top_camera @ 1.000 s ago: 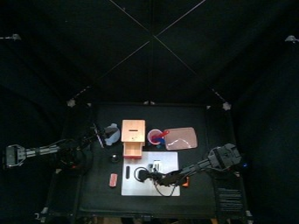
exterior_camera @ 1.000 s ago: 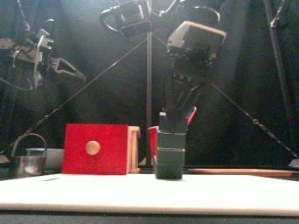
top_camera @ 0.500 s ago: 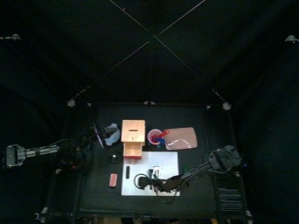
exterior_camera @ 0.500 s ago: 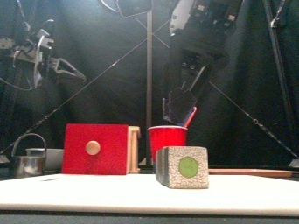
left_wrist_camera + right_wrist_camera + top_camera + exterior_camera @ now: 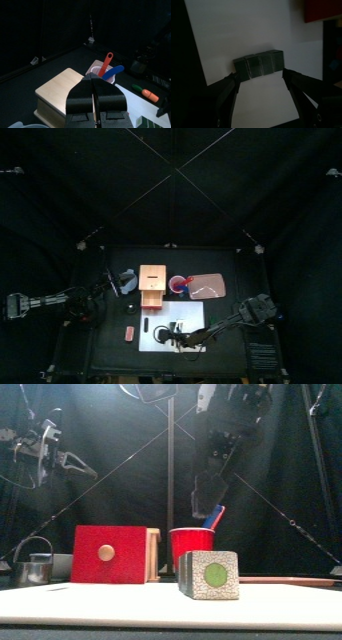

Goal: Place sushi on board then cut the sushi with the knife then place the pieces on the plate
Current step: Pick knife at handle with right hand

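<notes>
The sushi roll (image 5: pixel 209 575) lay on the white cutting board (image 5: pixel 94 606), directly beneath the right claw (image 5: pixel 261 76), whose jaws stood wide apart, empty and clear of it. The left claw (image 5: pixel 94 80), off the board, was closed on nothing.

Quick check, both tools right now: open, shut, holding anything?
Left tool: closed, holding nothing.
Right tool: open, holding nothing; the sushi roll lies on the white board below it.

Top view: very dim; only tabletop (image 5: pixel 114 358) centre lit, white cutting board (image 5: pixel 187 313) brightest patch. Front view: hard glare at 12 o'clock, near board surface pale, soft. Left wrist view: murky, left claw (image 5: pixel 93 82) blurred at 6 o'clock. Right wrist view: board washed, right claw (image 5: pixel 259 75) soft, dark at 9 o'clock.
</notes>
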Controlling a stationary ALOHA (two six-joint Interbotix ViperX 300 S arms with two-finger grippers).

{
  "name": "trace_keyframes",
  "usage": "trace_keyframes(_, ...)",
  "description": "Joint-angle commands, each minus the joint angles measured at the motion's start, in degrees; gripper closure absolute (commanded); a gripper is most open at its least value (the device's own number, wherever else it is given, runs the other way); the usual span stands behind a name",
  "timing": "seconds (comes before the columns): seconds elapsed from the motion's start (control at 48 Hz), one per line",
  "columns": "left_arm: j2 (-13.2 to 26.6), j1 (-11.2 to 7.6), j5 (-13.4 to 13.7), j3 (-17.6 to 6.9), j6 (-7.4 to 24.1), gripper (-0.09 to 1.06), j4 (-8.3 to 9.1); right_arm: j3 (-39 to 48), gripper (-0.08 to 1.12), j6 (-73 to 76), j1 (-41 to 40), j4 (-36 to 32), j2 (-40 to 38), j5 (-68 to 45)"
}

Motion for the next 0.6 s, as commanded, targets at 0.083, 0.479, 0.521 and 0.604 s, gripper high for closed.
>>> trace_keyframes(0.083,0.2,-1.05,-0.5,-1.0,0.0,0.86,0.0,6.8,0.09,1.9,-4.7,-1.8,-13.1,-0.8)
trace_keyframes(0.479,0.2,-0.97,-1.0,-2.1,0.4,0.86,0.44,26.5,0.09,1.2,-27.1,5.6,-38.8,-11.6)
trace_keyframes(0.521,0.2,-0.97,-0.9,-2.1,0.4,0.86,0.44,27.6,0.09,1.2,-29.9,6.6,-40.6,-11.7)
trace_keyframes(0.604,0.3,-0.97,-0.9,-1.9,0.4,0.86,0.53,29.0,0.09,1.1,-35.9,9.1,-43.0,-11.7)
